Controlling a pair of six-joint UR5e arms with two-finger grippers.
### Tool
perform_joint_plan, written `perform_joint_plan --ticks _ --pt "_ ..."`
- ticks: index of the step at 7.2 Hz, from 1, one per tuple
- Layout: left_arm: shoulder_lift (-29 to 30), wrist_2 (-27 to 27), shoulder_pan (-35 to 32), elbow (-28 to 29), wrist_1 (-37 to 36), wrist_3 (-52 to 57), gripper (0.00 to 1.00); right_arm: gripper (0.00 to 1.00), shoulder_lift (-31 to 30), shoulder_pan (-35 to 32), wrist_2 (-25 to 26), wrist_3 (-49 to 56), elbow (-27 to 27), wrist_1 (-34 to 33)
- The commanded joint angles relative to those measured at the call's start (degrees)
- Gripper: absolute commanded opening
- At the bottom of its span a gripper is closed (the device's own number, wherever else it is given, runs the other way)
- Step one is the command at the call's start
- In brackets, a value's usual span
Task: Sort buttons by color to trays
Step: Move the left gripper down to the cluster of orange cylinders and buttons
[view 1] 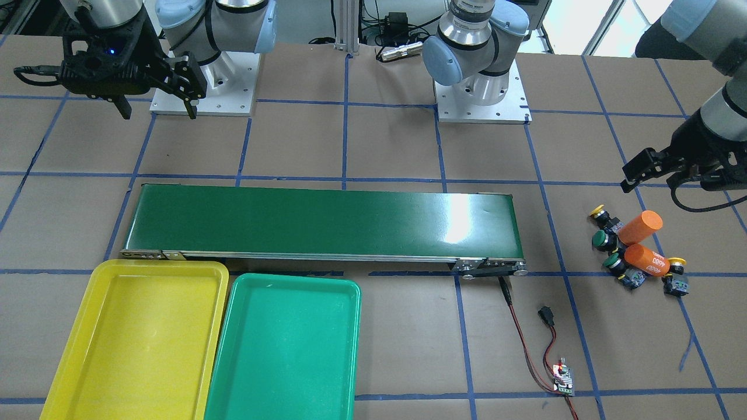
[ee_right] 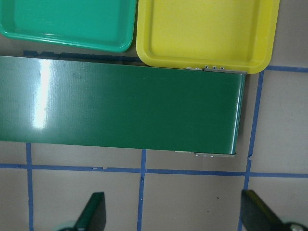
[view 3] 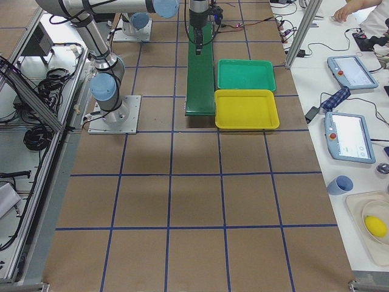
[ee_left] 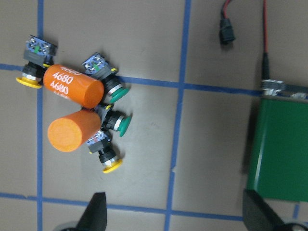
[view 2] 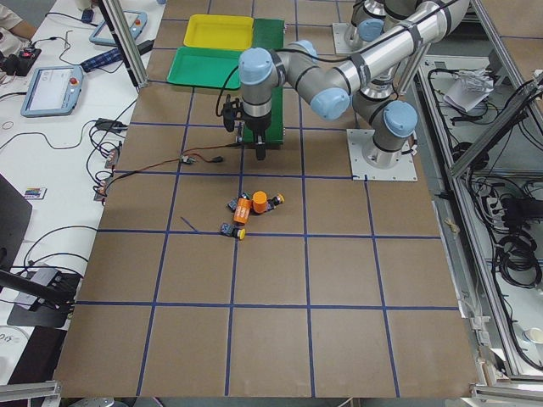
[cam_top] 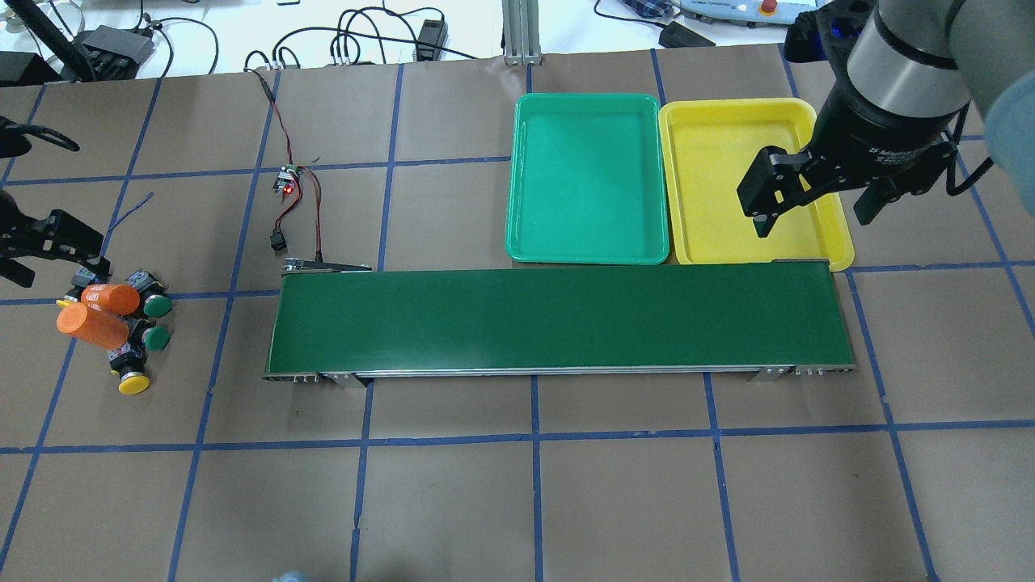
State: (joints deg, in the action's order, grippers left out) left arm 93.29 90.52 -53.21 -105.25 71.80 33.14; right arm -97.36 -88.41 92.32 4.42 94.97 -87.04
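four push buttons lie on their sides in a tight cluster, well off the short end of the conveyor belt (cam_top: pixel 558 319) farthest from the trays. each has a round mushroom cap on a black neck and a grey-blue block body. the first green button (ee_left: pixel 109 81) and the second green button (ee_left: pixel 115 122) lie nearest the belt, caps turned toward it. the first yellow button (ee_left: pixel 32 65) and the second yellow button (ee_left: pixel 107 158) point their caps crosswise to it. the yellow tray (cam_top: pixel 711 178) lies against the belt's long edge at the other end; the green tray (cam_top: pixel 589 178), equally shallow and round-cornered, sits just beside it, toward the belt's middle.
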Motion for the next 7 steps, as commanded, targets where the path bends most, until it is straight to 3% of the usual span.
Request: perform_joint_plan --ticks 1,6,7 --pt "4.68 -0.34 8.00 -6.44 -12.96 12.27 1.00 1.00 -0.73 -0.09 -0.30 -3.79 1.35 -0.06" --pt "11.82 -3.41 8.65 -6.28 -17.31 12.13 1.00 1.00 -1.08 -0.36 -0.65 -3.54 1.36 -0.23" --pt "11.91 -3.51 8.56 -6.28 -17.31 12.13 0.94 1.00 -1.08 -0.36 -0.47 -3.62 1.36 -0.15"
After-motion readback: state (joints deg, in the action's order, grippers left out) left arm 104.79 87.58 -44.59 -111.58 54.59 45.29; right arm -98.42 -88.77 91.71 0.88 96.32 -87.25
